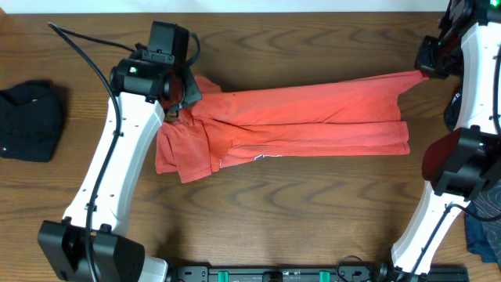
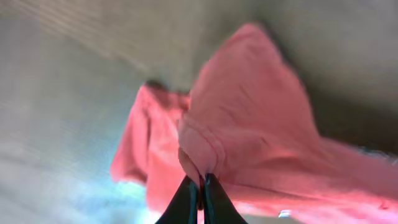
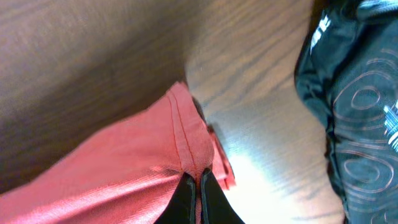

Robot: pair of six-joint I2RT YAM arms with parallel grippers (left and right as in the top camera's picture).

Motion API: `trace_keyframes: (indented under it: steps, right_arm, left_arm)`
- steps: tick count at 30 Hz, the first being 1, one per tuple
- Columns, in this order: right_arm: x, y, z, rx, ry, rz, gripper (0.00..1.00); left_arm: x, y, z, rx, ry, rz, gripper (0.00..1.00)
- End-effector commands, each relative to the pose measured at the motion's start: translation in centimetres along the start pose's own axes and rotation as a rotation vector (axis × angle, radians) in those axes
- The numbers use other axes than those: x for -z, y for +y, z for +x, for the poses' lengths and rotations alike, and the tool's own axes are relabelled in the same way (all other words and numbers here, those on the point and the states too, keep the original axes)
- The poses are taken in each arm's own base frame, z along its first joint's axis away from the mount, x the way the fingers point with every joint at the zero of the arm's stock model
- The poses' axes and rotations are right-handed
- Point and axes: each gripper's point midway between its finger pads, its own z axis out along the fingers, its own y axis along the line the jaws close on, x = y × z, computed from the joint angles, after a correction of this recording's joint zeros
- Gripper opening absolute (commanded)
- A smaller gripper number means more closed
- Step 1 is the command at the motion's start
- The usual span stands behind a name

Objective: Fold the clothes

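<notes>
The coral-red T-shirt lies stretched across the middle of the table, folded lengthwise, with a bit of white lettering at its lower edge. My left gripper is shut on the shirt's left shoulder end; in the left wrist view the jaws pinch a fold of the red cloth. My right gripper is shut on the shirt's far right corner and holds it lifted; in the right wrist view the jaws grip the hem. A black cloth bundle lies at the far left. A navy swirl-patterned garment lies at the right.
The navy garment also shows at the table's lower right edge, beside the right arm's base. A black rail runs along the front edge. Bare wood table lies in front of the shirt.
</notes>
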Motion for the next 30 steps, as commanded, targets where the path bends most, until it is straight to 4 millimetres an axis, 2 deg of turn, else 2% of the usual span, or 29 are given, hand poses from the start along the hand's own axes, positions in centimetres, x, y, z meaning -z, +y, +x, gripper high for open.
trace_keyframes:
  steps: [1,12,16,23,30]
  right_arm:
    - [1.5,-0.6,0.2,-0.014,-0.013,-0.003,0.01]
    - [1.8,-0.9,3.7,-0.018,0.130,0.005,0.01]
    - [1.5,0.0,4.4,-0.007,0.161,-0.026,0.02]
    - [-0.6,0.9,6.8,0.021,0.269,-0.015,0.01]
    - [-3.4,0.4,9.4,0.016,0.384,0.014,0.02]
  left_arm:
    - [0.9,1.2,0.1,-0.016,-0.005,-0.045,0.06]
    - [-1.2,3.6,4.4,-0.052,0.145,-0.142,0.06]
    - [-2.8,4.7,6.5,-0.060,0.205,-0.182,0.06]
    - [-5.4,6.4,10.0,-0.076,0.293,-0.238,0.06]
    - [-5.8,6.6,10.4,-0.078,0.299,-0.242,0.06]
